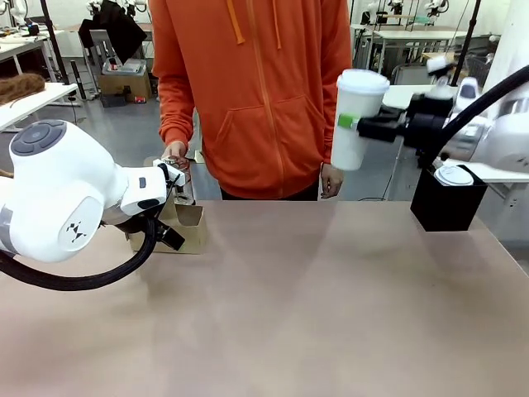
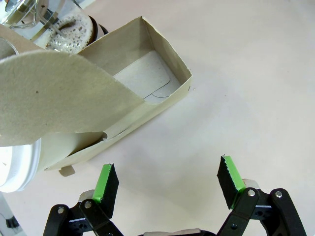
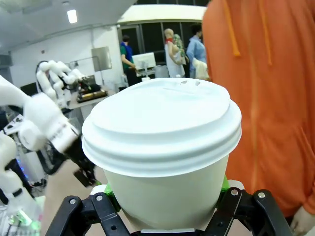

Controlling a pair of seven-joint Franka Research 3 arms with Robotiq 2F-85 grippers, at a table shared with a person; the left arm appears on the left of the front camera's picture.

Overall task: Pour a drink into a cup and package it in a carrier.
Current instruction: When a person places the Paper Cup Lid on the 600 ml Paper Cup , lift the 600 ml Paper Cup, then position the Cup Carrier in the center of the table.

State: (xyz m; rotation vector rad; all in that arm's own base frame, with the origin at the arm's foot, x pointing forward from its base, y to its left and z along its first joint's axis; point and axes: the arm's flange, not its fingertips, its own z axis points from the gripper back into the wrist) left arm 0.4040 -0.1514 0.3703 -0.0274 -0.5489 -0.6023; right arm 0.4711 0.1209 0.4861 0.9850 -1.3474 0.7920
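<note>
My right gripper [image 1: 354, 124] is shut on the cup [image 1: 357, 116], a tall white paper cup with a white lid, and holds it upright in the air at the right, in front of the person. The right wrist view has the cup [image 3: 165, 147] between my green pads [image 3: 224, 184]. The lid hides the drink. The brown cardboard carrier [image 1: 188, 227] stands at the table's far left. My left gripper [image 2: 167, 172] hangs open just beside its empty pocket [image 2: 147, 73], touching nothing. The handle panel [image 2: 54, 98] rises close to the camera.
A person in an orange hoodie stands at the far edge, one hand [image 1: 175, 155] over the carrier. A glass vessel with brown froth [image 2: 66, 34] is held in that hand, behind the carrier. A black box [image 1: 446, 207] at the right holds a short lidded cup [image 1: 455, 174].
</note>
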